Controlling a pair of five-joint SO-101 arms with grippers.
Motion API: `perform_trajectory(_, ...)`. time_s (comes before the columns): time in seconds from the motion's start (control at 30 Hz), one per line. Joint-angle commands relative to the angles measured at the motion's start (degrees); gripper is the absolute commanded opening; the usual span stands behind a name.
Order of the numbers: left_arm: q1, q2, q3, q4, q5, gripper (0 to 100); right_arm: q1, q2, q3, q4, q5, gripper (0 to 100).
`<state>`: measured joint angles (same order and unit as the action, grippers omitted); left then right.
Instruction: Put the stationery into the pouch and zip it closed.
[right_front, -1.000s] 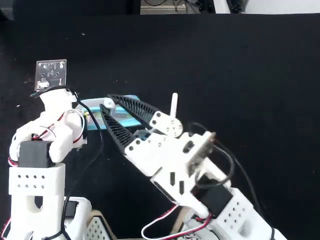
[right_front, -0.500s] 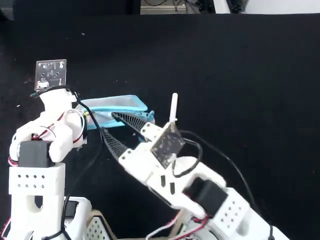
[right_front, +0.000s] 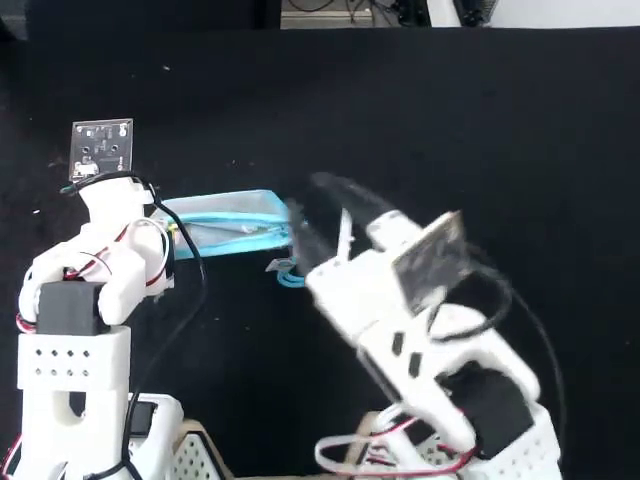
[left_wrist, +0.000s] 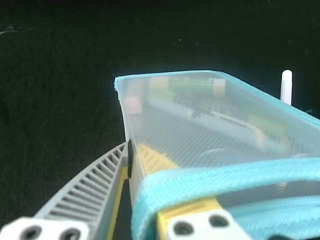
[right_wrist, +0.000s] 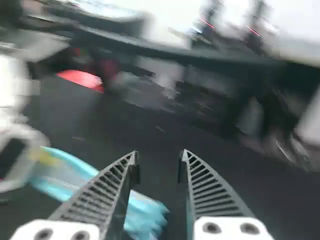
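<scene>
Gripping the pouch (right_front: 225, 228) by one end, left gripper (left_wrist: 137, 152) was clamped shut on the mesh; stationery (left_wrist: 210, 117) visible inside. Right gripper (right_wrist: 159, 154) was open, nothing between its fingers, tips just beside the pouch's other end and zip pull (right_front: 285, 268). White stick (right_front: 346, 225) sat close beside that gripper.

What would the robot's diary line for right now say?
left gripper: shut on pouch end | right gripper: open, empty, near pouch | stationery: inside pouch
</scene>
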<state>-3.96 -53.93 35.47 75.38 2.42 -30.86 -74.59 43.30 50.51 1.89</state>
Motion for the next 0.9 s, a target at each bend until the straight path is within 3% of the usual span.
perform_trajectory(0.0, -0.57, 0.18, 0.66, 0.18, -0.35, 3, 14.86, 5.58, -2.77, 7.56, -6.42, 13.0)
perform_trajectory(0.23, -0.57, 0.18, 0.66, 0.18, -0.35, 3, 19.87, 25.71, -3.12, 8.62, -13.27, 13.3)
perform_trajectory(0.43, -0.57, 0.18, 0.66, 0.18, -0.35, 3, 19.78, 47.52, -3.91, -3.60, -24.44, 13.5)
perform_trajectory(0.87, -0.57, 0.18, 0.66, 0.18, -0.35, 3, 20.31, 83.21, -27.91, -1.85, -24.79, 13.5)
